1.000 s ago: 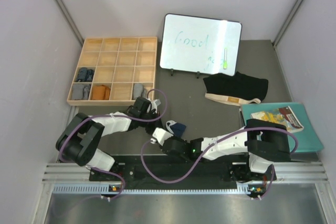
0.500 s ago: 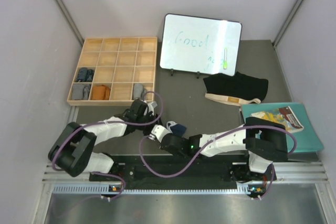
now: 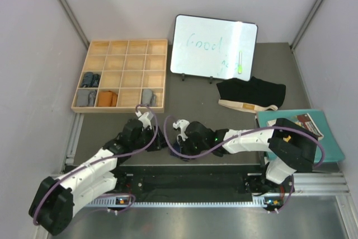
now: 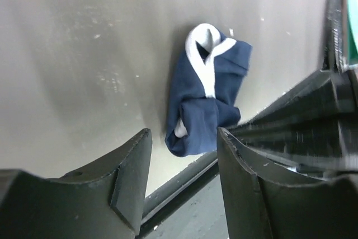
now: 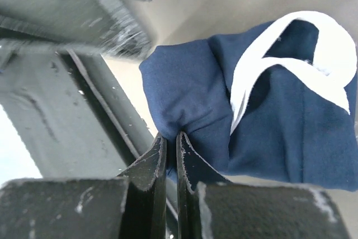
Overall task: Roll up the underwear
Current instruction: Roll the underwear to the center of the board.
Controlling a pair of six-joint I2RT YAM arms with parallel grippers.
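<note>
the navy briefs (image 4: 204, 104) lie bundled at the near edge of the table (image 4: 84, 54). the right gripper (image 5: 168, 138) is pinched tight on a fold of them, probably to stop the roll unfurling. the left gripper (image 4: 183, 135) hangs above, jaws apart and empty.
</note>
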